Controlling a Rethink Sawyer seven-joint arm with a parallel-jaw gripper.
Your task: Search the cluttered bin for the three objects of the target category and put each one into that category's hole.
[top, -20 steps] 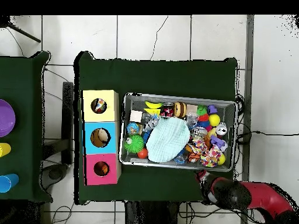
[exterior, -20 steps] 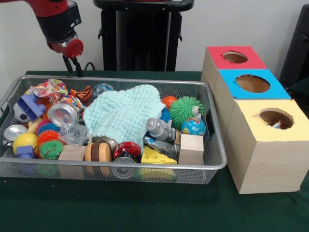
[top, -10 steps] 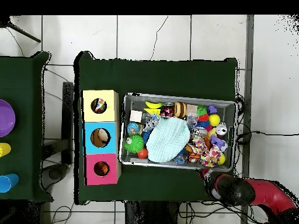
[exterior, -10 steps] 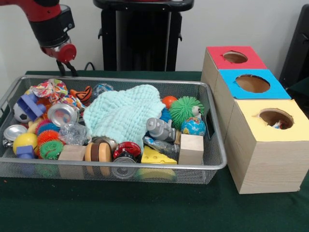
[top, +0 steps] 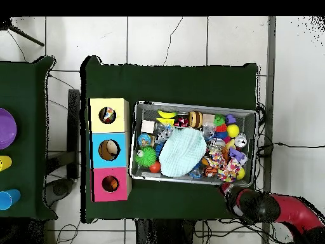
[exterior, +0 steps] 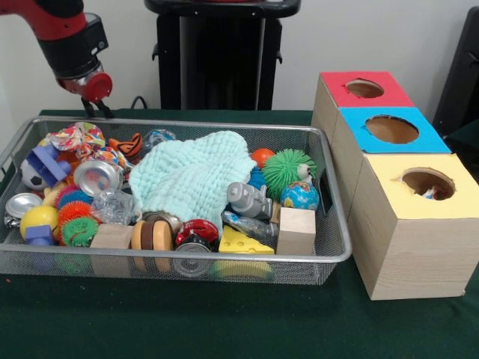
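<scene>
The end effector [exterior: 98, 111], its fingers open but how wide impossible to tell, has drawn back beyond the wire bin's [exterior: 329, 194] corner, away from the three boxes [exterior: 389, 131], leaving the toys under the mint cloth [exterior: 191, 176] untouched, so searching hasn't resumed.

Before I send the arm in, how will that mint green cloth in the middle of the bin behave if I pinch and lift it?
The mint green cloth looks soft and waffle-textured, so it will likely go floppy and drape rather than hold shape. It seems light. It lies over neighbouring toys in the wire bin, so lifting it may drag or uncover some.
</scene>
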